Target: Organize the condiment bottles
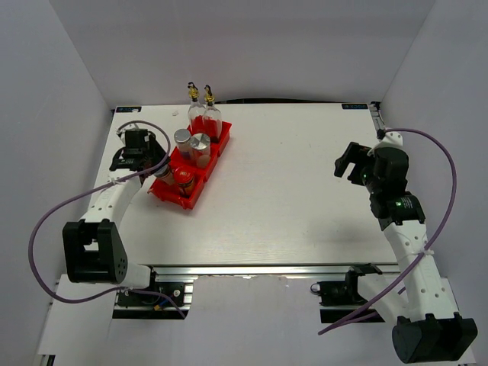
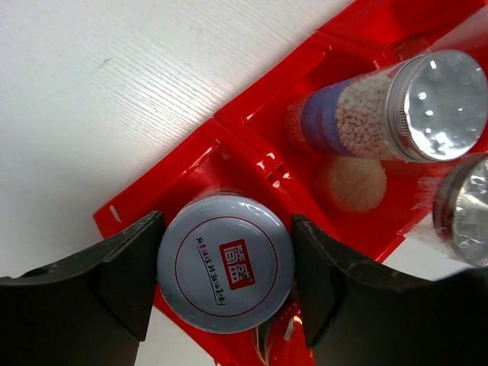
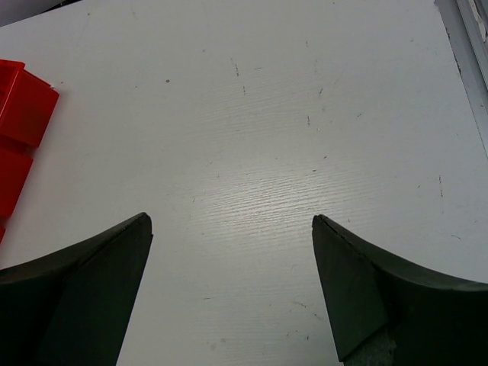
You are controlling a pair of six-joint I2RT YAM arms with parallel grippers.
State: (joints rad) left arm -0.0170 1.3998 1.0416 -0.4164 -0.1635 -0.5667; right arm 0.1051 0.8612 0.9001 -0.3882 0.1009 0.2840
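Observation:
The red divided tray (image 1: 217, 149) holds two clear cruets with gold spouts (image 1: 193, 107) (image 1: 210, 113) at its far end and two silver-capped shakers (image 1: 183, 139) (image 1: 200, 145) in the middle. A red-lidded dark jar (image 1: 184, 177) stands at its near end. My left gripper (image 1: 158, 169) is shut on the silver-lidded short jar (image 2: 226, 263), a finger touching each side of the lid, over the tray's near-left compartment (image 2: 229, 156). The shakers (image 2: 396, 107) (image 2: 465, 217) show beside it. My right gripper (image 3: 232, 229) is open and empty over bare table.
The tray's corner (image 3: 19, 114) shows at the left edge of the right wrist view. A metal rail (image 3: 473, 46) runs along the table's right edge. White walls enclose the table on three sides.

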